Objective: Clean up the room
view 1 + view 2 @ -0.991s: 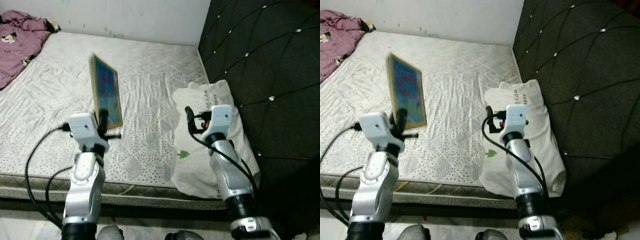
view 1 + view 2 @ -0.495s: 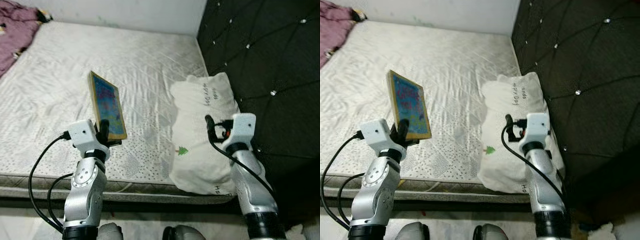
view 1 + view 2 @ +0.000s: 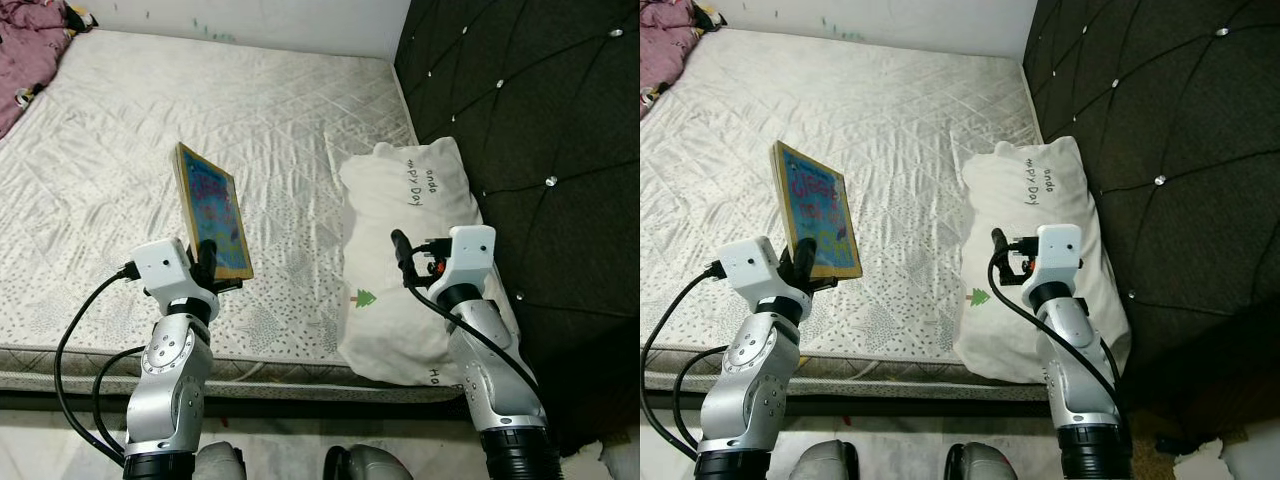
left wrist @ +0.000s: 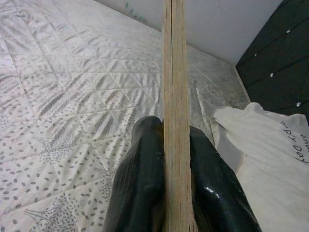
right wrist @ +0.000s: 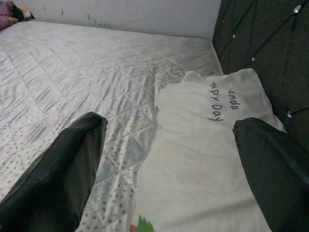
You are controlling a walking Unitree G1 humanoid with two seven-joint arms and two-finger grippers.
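Left hand (image 3: 207,262) clamped on picture board (image 3: 212,210), held upright above bed (image 3: 90,180). Right hand (image 5: 174,159) spread apart over pillow (image 3: 405,260).

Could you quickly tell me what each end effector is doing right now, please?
Left end effector: shut on the picture book, held upright above the mattress.
Right end effector: open, holding nothing, above the pillow.

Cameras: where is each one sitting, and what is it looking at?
Left eye and right eye views: on the head, looking down at the mattress, pillow and both arms.
Left wrist view: along the left hand, shut on the board.
Right wrist view: between the open right hand fingers, over the pillow.
Shared: all see pillow and mattress.
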